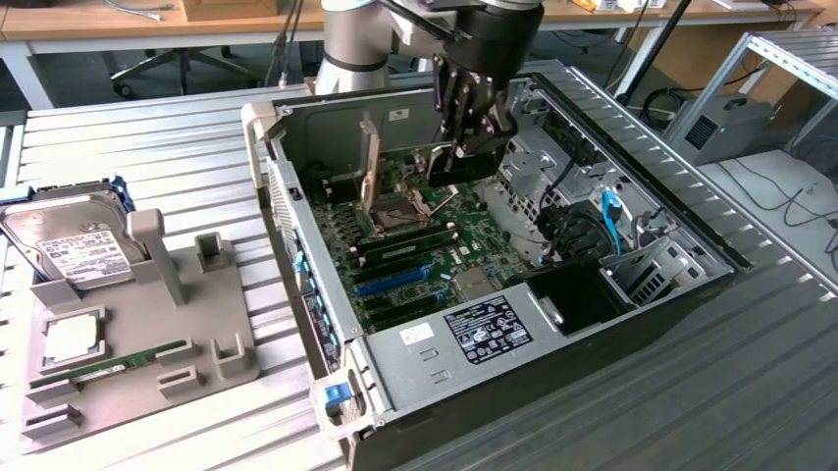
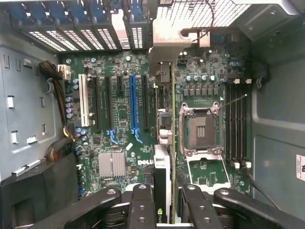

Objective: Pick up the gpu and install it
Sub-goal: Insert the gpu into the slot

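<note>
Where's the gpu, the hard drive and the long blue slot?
gpu point(image 2: 162, 167): wrist view, its pale edge facing the camera.
hard drive point(image 1: 81, 257): exterior view, its white label.
blue slot point(image 2: 133, 102): wrist view, its middle.

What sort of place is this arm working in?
Probably a robotics lab bench for PC assembly: an open computer case on a slatted metal table, a grey parts fixture with a hard drive, and office desks behind.

Computer case point(image 1: 406, 339): grey sheet metal, matt. Table point(image 1: 171, 137): ribbed metal, dull sheen. Gripper point(image 2: 164, 200): black, matt. gpu point(image 2: 162, 162): green board, metal bracket. Hard drive point(image 1: 73, 240): shiny metal, paper label. Holder point(image 1: 196, 324): grey matt plastic.
</note>
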{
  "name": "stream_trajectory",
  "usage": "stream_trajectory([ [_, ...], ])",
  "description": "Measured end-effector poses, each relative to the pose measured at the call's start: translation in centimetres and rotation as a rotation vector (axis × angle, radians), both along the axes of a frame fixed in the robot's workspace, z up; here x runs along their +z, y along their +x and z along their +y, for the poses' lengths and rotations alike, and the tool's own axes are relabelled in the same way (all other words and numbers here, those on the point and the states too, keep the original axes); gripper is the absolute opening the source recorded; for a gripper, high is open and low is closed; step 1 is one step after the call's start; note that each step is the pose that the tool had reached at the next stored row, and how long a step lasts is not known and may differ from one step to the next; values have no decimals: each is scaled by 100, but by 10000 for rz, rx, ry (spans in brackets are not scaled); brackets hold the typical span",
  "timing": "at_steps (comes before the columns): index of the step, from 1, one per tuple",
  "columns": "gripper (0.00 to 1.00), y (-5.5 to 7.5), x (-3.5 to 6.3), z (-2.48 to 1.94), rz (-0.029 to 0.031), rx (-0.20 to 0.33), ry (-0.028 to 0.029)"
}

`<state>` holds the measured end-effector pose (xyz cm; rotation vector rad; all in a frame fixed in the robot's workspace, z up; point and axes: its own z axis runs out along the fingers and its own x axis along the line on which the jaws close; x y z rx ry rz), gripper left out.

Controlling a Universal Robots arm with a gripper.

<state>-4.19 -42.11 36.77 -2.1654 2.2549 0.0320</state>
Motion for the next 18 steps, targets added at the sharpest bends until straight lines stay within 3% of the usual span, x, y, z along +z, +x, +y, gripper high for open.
stream_trajectory([
  [18, 27, -8, -117, -2, 0, 0, -1],
])
